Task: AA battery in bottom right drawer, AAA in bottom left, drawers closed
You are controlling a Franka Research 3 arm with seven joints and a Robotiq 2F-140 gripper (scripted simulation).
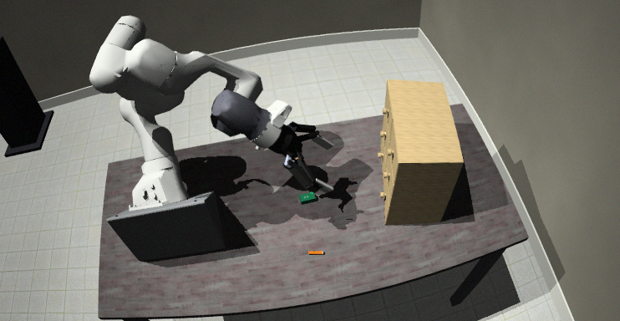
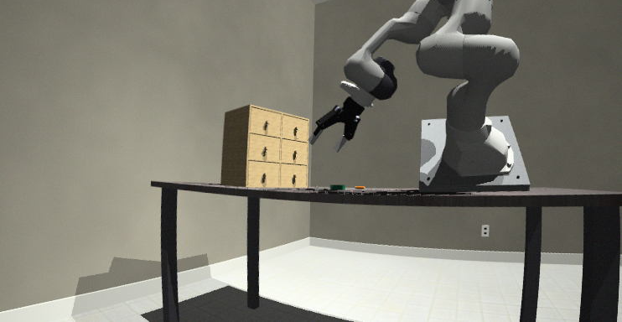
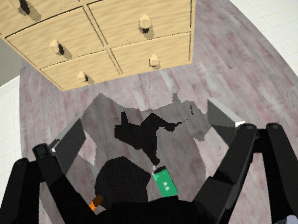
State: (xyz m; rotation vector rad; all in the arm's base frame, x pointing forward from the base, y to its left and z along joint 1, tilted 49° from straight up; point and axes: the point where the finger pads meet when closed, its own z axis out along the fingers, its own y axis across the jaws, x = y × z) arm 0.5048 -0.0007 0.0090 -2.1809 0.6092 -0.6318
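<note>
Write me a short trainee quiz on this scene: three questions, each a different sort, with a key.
1. How many drawers does the chest have?
A) four
B) six
C) eight
2. True or false: the end effector is shut on the block.
3. Fill in: the block on the table is ____ in colour.

Key: 1 B; 2 false; 3 green.
</note>
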